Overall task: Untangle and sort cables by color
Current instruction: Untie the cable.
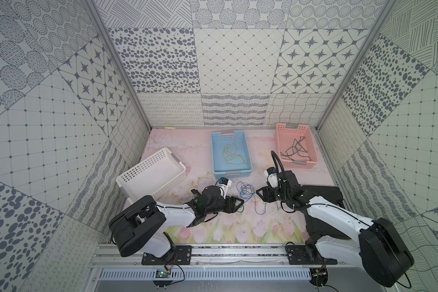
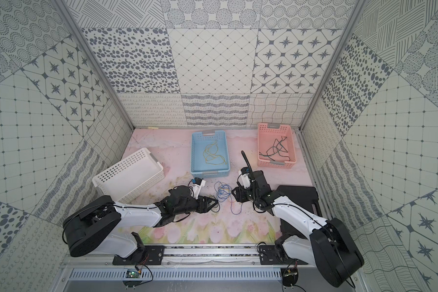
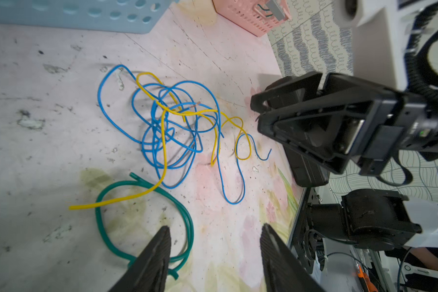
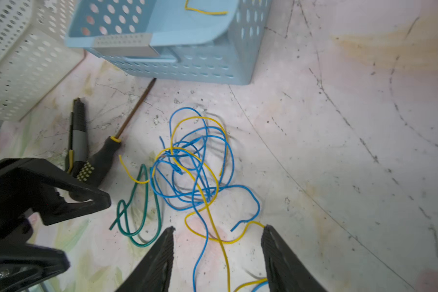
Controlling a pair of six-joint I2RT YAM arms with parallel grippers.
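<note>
Between the two grippers, mid-table: the tangle of blue and yellow cables (image 1: 247, 193) (image 2: 223, 193) is lying flat on the pink floral mat (image 1: 197, 154), just in front of the blue basket (image 1: 215, 151). In both top views the knot is sitting mid-table. Loose tails are trailing from it toward the near edge, so its long axis is running far-to-near.

Left wrist view: blue loops (image 3: 172, 126) are bunching in the middle. One yellow strand (image 3: 127, 197) is running out of the knot and crossing over a green cable (image 3: 99, 222), its cut end pointing away from the tangle. The green cable is lying in a flat open loop beside the blue knot, one side passing behind a finger (image 3: 152, 257) of the left gripper (image 3: 215, 227). That gripper's jaws are standing apart, holding nothing, tips pointing at the tangle.

Opposite it, the right gripper (image 4: 218, 227) is facing the same knot, jaws also standing wide. A blue and a yellow strand are running between its fingers ungripped, and a yellow bend is lying below one fingertip (image 4: 272, 242).

Sorted already: thin yellow cables (image 1: 234, 155) are lying in the blue basket, and dark cables (image 1: 295, 149) are lying in the pink basket (image 1: 278, 141).

Also on the mat: the white basket (image 1: 147, 174) is sitting at an angle to the other two, by the left arm. The screwdriver (image 4: 104, 156) is lying beside the tangle, shaft pointing at the blue basket.
</note>
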